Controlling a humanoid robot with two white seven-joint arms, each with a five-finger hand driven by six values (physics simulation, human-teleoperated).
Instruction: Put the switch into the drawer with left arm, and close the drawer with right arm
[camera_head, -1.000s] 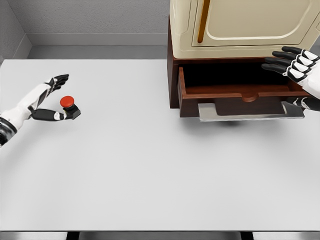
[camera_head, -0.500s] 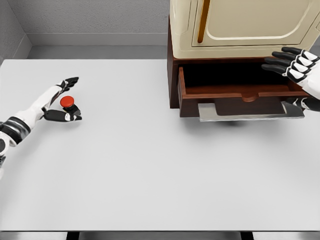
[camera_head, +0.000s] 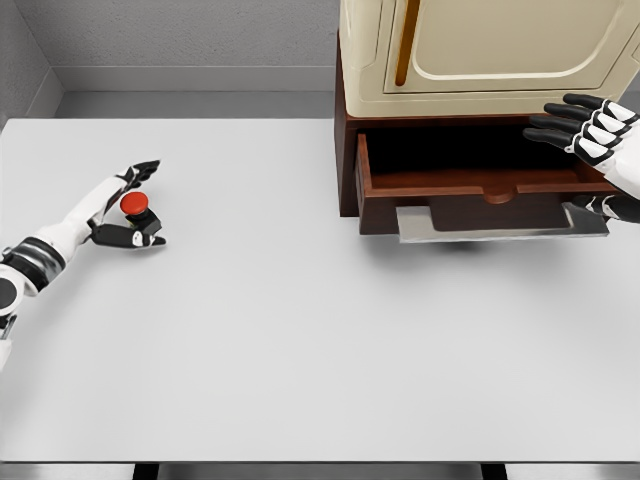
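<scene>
Here the left hand (camera_head: 122, 208), at middle left, has narrowed around the red-topped switch (camera_head: 137, 209), a grasp seemingly forming; the open-fingered right hand (camera_head: 590, 135) waits beside the open drawer (camera_head: 470, 185).

Just the one head view here, looking steeply down from above the near edge of the desk (camera_head: 300, 330), so nearly the whole top fits in frame, with the far edge meeting the grey wall (camera_head: 180, 35) up top. It sits fairly far back: the cabinet (camera_head: 480, 60) at the far right corner gets cropped by the top and right edges. The left arm (camera_head: 50, 240) comes in at the left edge, and no second view overlaps it.
</scene>
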